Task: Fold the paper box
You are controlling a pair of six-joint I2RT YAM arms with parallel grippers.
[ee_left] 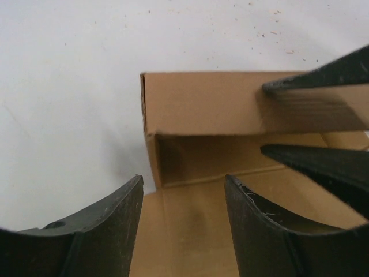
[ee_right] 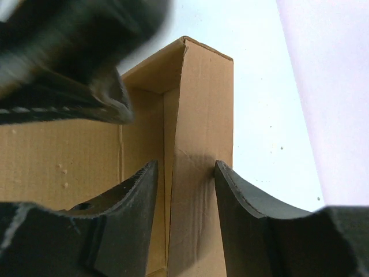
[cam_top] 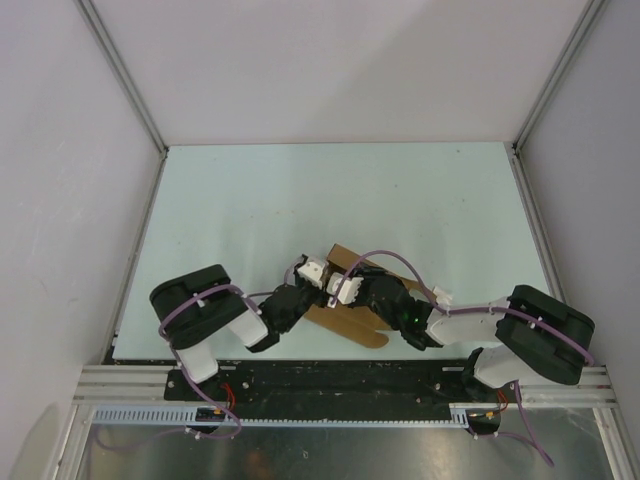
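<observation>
One paper box [cam_top: 350,326] of brown kraft cardboard is seen on the pale counter [cam_top: 300,200], in the lower centre of the top view and close to the near edge. It is partly covered by the two arms, which are brought together above it from the lower left and the lower right.

In the left wrist view the box is shown partly folded. One wall is raised upright across the middle of the frame, a short side wall is turned at its left corner, and a flat panel is spread toward the bottom. The left tool [ee_left: 183,182] is seen released: its two fingers [ee_left: 109,231] are held apart at the bottom of the frame, the flat panel is visible through the gap, and nothing is pinched. Two more dark fingers [ee_left: 323,78], those of the right tool, are seen at the right edge, one at the top of the raised wall and one lower, before its inner face.

In the right wrist view the right tool [ee_right: 184,167] is also seen released. Its two fingers [ee_right: 248,208] are spread at the bottom centre, and the face of an upright panel is shown between them, unclamped. A corner of two upright walls is seen at the upper centre. The left tool is shown as two dark fingers at the upper left, a large blurred one and a sharper one below it.
</observation>
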